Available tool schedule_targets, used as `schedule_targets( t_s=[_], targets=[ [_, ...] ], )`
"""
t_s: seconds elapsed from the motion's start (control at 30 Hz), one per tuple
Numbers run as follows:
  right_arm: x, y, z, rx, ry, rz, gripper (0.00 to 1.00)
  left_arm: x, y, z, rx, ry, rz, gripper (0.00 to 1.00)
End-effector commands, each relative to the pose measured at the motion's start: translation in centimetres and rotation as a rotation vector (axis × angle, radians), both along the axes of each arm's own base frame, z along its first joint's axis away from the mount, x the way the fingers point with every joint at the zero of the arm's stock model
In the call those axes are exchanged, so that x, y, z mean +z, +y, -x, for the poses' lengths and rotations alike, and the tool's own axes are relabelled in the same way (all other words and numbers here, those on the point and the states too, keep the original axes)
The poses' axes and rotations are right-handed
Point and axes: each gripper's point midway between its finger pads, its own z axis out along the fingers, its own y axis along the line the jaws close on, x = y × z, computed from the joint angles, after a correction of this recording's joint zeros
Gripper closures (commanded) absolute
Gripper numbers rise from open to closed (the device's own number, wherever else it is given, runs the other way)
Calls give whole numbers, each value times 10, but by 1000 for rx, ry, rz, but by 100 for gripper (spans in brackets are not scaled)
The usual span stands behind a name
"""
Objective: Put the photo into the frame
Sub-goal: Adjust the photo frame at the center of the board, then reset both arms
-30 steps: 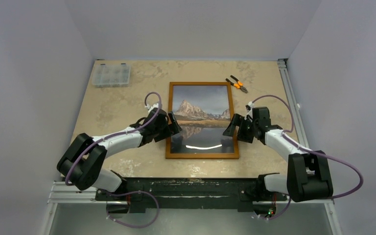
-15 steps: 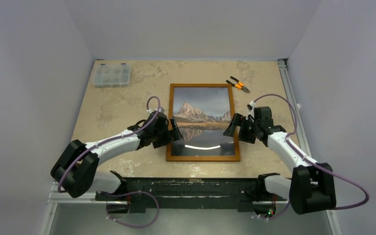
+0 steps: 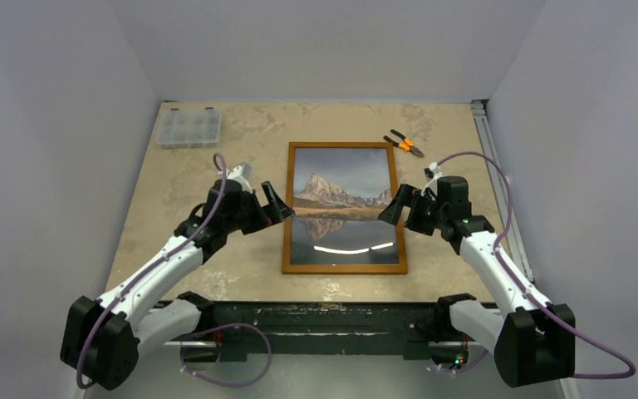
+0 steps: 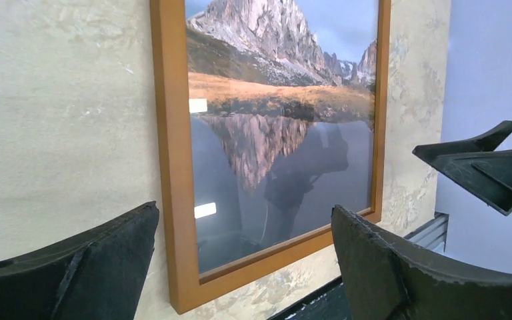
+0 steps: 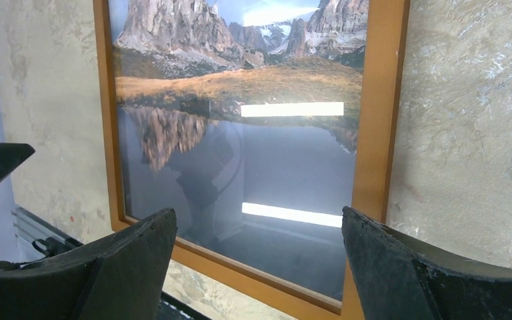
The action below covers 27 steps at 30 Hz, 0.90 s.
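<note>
The frame [image 3: 287, 224] of orange-brown wood lies flat in the middle of the table, with the photo [image 3: 342, 199] of a mountain mirrored in a lake inside it, face up. My left gripper [image 3: 276, 204] is open and empty, raised just left of the frame's left rail. My right gripper [image 3: 393, 208] is open and empty, raised over the frame's right rail. The left wrist view shows the frame [image 4: 171, 153] and photo [image 4: 280, 127] between my open fingers [image 4: 87, 267]. The right wrist view shows the frame [image 5: 373, 133] and photo [image 5: 240, 133] below my open fingers [image 5: 407, 267].
A clear plastic compartment box [image 3: 188, 128] sits at the far left corner. Orange-handled pliers [image 3: 403, 143] lie beyond the frame's far right corner. A metal rail [image 3: 492, 166] runs along the table's right edge.
My left gripper has pulled back leftward and upward off the frame's left rail. My right gripper has lifted slightly by the right rail. The frame and photo have stayed put.
</note>
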Motion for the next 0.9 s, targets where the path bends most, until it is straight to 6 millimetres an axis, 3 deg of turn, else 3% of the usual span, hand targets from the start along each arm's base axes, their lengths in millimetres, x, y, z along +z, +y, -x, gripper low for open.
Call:
schedule_targets(
  t_s=[0.0, 0.33, 0.53, 0.63, 0.77, 0.87],
  targets=[
    [24, 5, -13, -1, -63, -28, 7, 18, 16, -3, -5, -123, -2, 1],
    [52, -23, -39, -103, -203, 99, 2, 72, 115, -1, 318, -435, -284, 0],
    [68, -74, -52, -335, -351, 267, 1, 72, 169, 0, 483, -511, -528, 0],
    [72, -96, -56, -438, -481, 329, 1, 68, 178, -8, 515, -583, -583, 0],
    [60, -130, -50, -587, -659, 422, 1, 46, 177, -23, 489, -652, -657, 0],
    [35, -144, -45, -654, -733, 458, 2, 39, 179, -33, 490, -638, -712, 0]
  ],
)
